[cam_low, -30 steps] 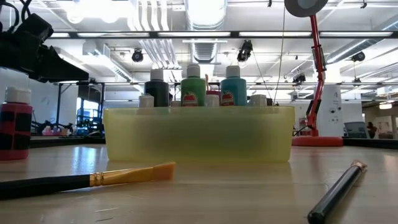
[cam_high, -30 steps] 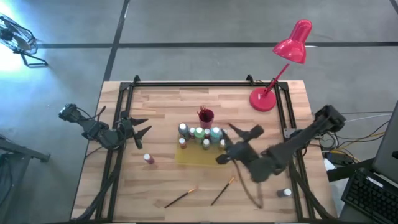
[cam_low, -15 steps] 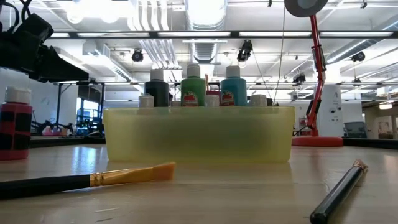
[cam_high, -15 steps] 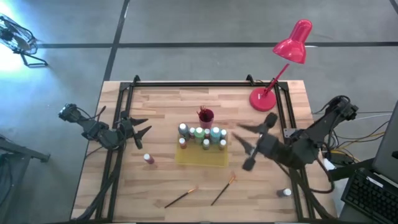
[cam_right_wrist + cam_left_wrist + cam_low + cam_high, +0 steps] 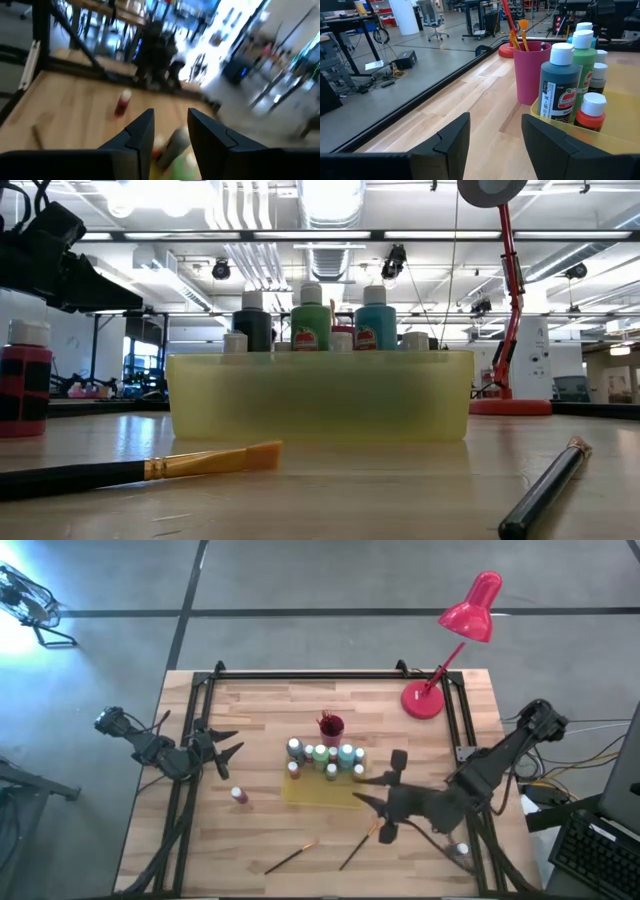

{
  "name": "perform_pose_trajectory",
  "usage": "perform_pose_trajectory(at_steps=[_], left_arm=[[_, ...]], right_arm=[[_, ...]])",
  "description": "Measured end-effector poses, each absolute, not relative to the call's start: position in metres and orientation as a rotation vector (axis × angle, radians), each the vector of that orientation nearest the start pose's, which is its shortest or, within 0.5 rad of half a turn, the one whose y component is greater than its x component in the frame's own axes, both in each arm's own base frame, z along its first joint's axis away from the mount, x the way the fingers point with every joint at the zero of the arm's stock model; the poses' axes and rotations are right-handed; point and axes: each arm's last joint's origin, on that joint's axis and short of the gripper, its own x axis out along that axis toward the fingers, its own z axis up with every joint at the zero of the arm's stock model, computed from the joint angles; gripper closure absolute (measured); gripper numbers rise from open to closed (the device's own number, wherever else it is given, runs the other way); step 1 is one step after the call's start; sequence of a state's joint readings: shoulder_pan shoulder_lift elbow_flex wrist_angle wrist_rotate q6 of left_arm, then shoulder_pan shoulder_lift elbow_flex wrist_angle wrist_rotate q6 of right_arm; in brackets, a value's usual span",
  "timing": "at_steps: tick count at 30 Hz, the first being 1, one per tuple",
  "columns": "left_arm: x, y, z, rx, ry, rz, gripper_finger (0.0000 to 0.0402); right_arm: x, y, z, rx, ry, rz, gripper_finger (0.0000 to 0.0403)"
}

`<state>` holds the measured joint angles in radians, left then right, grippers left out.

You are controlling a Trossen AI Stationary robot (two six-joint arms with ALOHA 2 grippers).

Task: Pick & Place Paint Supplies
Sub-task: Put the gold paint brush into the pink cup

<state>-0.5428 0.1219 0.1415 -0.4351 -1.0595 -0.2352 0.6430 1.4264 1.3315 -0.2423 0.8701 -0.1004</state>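
Note:
The yellow tray [image 5: 318, 795] on the table holds several white-capped paint bottles [image 5: 322, 756]; the left wrist view shows a dark green bottle [image 5: 559, 87], a green one [image 5: 583, 57] and a red one [image 5: 591, 112]. A red bottle [image 5: 239, 795] stands alone on the table left of the tray. Two brushes [image 5: 290, 858] [image 5: 358, 845] lie near the front edge. A white-capped bottle [image 5: 460, 850] stands by the right edge. My right gripper [image 5: 364, 798] hovers open and nearly level above the tray's near right corner, holding nothing. My left gripper [image 5: 238, 740] waits open left of the tray.
A magenta cup [image 5: 330, 726] with brushes stands behind the tray. A red desk lamp [image 5: 470, 610] has its base [image 5: 423, 700] at the far right corner. Black frame rails [image 5: 190, 790] run along the table's sides. Bare wood lies at the near left.
My right gripper has swung from over the tray's right end out toward the table's right edge, then back toward the near edge. It has tipped up from slanting down to nearly level. No bottle or brush has moved.

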Motion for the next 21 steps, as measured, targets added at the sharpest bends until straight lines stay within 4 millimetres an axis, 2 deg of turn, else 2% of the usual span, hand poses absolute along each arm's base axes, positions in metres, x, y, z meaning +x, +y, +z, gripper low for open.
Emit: perform_pose_trajectory(at_steps=[4, 8, 12, 17, 21], left_arm=[[0.079, -0.018, 0.167, 0.073, 0.23, 0.538, 0.0217], [0.079, -0.018, 0.167, 0.073, 0.23, 0.538, 0.0217], [0.079, -0.018, 0.167, 0.073, 0.23, 0.538, 0.0217], [0.079, -0.018, 0.167, 0.074, 0.23, 0.538, 0.0217], [0.079, -0.018, 0.167, 0.073, 0.23, 0.538, 0.0217]], right_arm=[[0.259, 0.168, 0.349, -0.195, 0.429, -0.201, 0.0295], [0.241, 0.16, 0.329, 0.001, 0.719, -0.208, 0.0296], [0.228, 0.154, 0.313, 0.127, 0.925, -0.242, 0.0296], [0.226, 0.156, 0.299, 0.186, 1.042, -0.216, 0.0282], [0.233, 0.161, 0.285, 0.144, 1.09, -0.225, 0.026]])
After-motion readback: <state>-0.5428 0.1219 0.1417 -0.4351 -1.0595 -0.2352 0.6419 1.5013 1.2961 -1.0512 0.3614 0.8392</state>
